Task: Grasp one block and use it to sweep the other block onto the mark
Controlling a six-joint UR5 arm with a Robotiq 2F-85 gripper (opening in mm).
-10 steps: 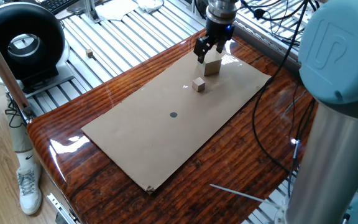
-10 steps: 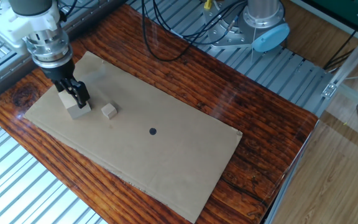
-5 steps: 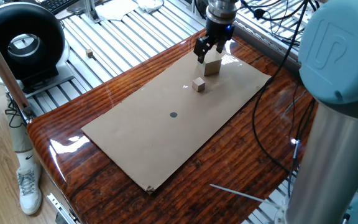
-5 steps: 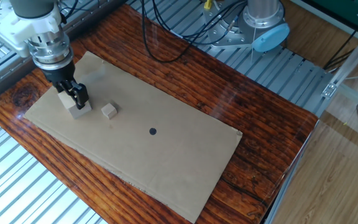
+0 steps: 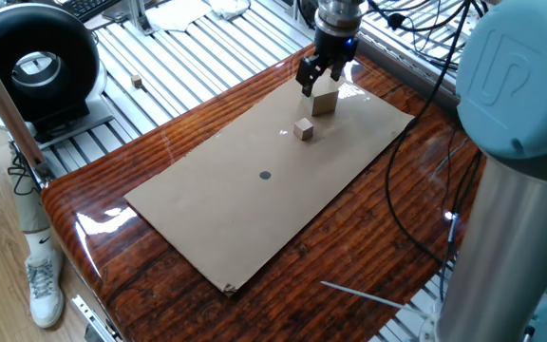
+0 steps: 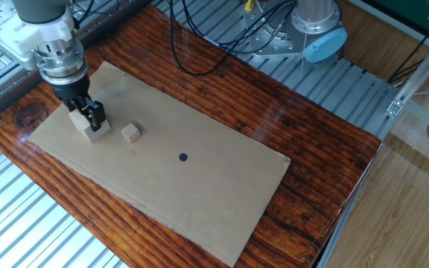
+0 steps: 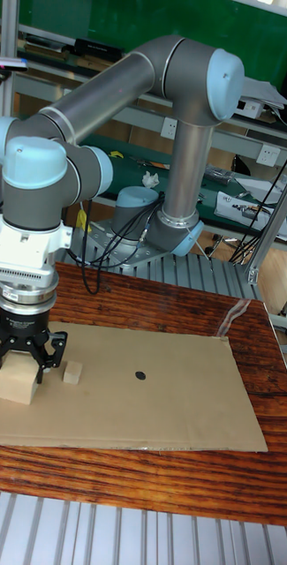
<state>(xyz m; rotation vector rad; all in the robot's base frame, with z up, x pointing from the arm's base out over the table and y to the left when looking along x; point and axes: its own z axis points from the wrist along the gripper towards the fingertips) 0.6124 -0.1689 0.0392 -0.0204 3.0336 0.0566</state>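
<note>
At cardboard's far end | pincer (image 6: 88, 117) clenched on large cube (image 6: 92, 128), low enough to serve as pusher | small cube (image 6: 130, 132) just beside, between it and mark (image 6: 183, 157) | sweep apparently not begun

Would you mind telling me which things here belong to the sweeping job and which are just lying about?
Part of the job:
- large block, gripper around it
- small block
- dark mark
- cardboard sheet bearing them

Just lying about:
- round black device
- tiny cube on the metal slats
- shoe on the floor
</note>
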